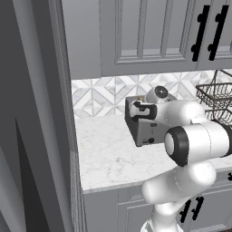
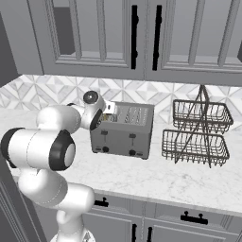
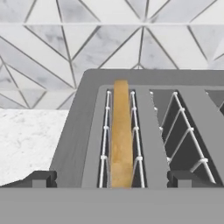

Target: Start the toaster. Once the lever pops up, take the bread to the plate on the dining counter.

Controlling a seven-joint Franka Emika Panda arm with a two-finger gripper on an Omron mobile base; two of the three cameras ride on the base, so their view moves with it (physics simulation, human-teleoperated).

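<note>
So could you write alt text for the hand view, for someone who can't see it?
Looking down along a dark grey toaster: a tan slice of bread stands on edge in its left slot, the right slot empty. Two dark fingers spread wide at the bottom edge; marble counter and patterned tile wall lie beyond.

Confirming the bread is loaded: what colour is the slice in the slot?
Golden tan bread, clearest in the hand view.

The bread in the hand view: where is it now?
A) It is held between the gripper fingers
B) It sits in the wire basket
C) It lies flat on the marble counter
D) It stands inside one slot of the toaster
D: the bread stands on edge between the wire guides of one slot of the toaster; the slot beside it holds no slice.
</note>
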